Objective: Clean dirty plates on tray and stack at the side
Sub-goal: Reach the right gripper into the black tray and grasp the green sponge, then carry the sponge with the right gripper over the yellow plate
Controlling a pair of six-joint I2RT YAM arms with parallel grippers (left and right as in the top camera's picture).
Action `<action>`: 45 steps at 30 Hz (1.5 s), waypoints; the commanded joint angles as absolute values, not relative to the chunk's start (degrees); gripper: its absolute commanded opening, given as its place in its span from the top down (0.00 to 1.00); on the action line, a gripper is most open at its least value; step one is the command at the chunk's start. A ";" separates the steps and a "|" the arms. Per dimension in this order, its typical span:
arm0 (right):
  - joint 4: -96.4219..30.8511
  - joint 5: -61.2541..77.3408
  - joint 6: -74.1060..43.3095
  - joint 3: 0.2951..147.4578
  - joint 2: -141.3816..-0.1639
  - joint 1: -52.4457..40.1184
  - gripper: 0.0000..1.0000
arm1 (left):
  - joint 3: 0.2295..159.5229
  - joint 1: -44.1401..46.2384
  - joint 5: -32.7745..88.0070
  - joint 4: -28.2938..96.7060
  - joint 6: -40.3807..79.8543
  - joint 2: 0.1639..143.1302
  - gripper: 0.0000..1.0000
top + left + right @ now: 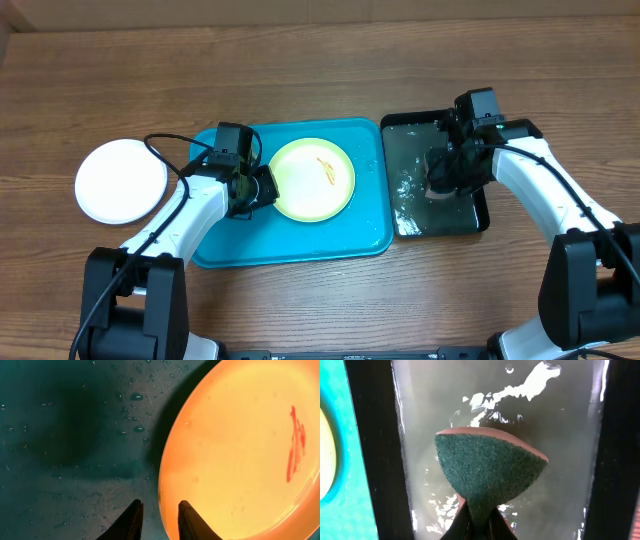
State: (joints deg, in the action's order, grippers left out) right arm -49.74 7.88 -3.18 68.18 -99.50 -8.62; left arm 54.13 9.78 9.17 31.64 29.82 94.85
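A white plate (121,180) lies on the table (60,100), left of the turquoise tray (290,245). There the left gripper's (160,507) narrowly parted jaws straddle the smeared yellow plate's (312,180) rim, perhaps pinching it. The right gripper (479,525) is clamped on a green sponge (490,472) over the wet black tray (370,460).

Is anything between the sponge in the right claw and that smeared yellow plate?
Nothing visible blocks it. The sponge, pinched in the right gripper, is over the black tray; only the low rims of that and the blue tray lie between it and the yellow plate. The left gripper is at the plate's far edge.
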 commanded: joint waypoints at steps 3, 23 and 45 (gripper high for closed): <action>-50.39 6.50 -3.16 69.63 -98.15 -8.69 0.96 | 54.39 10.15 8.80 30.79 29.19 95.37 0.76; -49.78 6.48 -2.22 69.63 -98.15 -8.69 0.96 | 54.81 10.15 10.55 29.74 29.39 98.26 0.94; -46.83 6.17 -0.84 65.30 -98.17 -8.69 0.96 | 54.81 10.15 10.55 31.05 30.04 98.26 0.96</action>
State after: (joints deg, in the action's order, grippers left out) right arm -48.29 7.05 -1.21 68.47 -99.48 -8.62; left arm 54.13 9.78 10.31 30.52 29.87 97.84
